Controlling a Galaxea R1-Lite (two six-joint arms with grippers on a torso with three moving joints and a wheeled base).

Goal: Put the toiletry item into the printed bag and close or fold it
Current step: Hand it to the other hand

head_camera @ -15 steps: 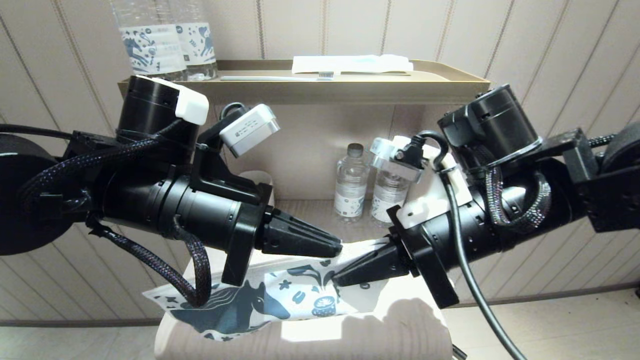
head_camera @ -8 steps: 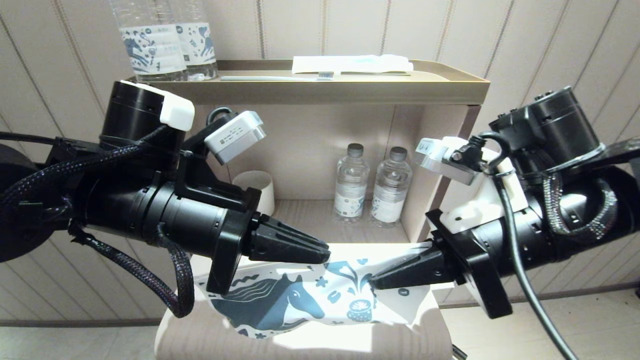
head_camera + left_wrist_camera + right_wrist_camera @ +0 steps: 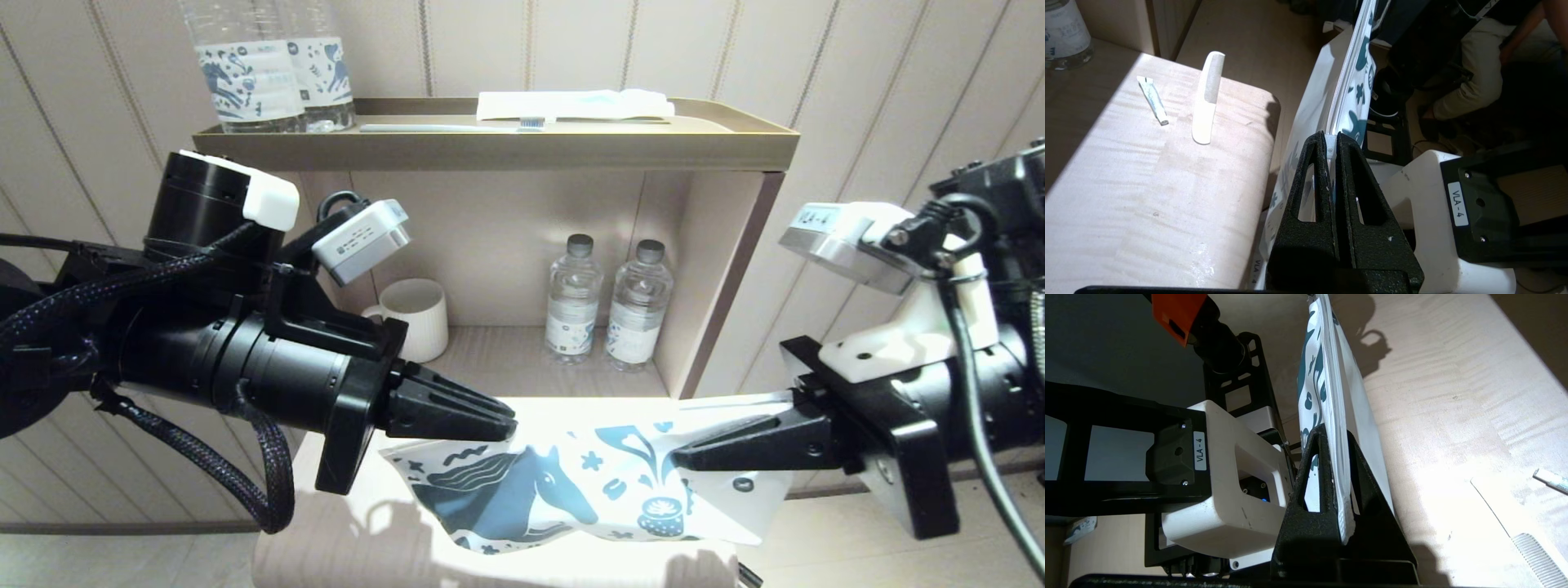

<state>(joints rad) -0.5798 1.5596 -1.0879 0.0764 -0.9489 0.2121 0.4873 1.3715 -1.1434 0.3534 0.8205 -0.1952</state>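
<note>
**White printed bag stretched between two clamped grippers**

White plastic printed with a dark blue horse and stars, the printed bag [image 3: 571, 490] hangs low in the centre of the head view, lifted clear of the pale cushioned stool [image 3: 343, 547] below it. The left gripper [image 3: 510, 426], reaching in from the left of the frame, has its fingers pressed together on the bag's upper left edge. The right gripper [image 3: 678, 457], reaching in from the right, pinches the upper right edge in the same way, so the bag spans the gap between them.

On the stool top, in the left wrist view, the toiletry item [image 3: 1207, 98] lies flat in the upper left of the frame, outside the bag, with a small tube [image 3: 1153, 100] just beside it.

Farther back, the shelf unit [image 3: 735, 245] holds a white cup [image 3: 415, 317] and two small water bottles [image 3: 608, 302]. On its top tray [image 3: 735, 131] lie a toothbrush [image 3: 457, 126], a white packet [image 3: 571, 104] and two larger bottles [image 3: 269, 69].
</note>
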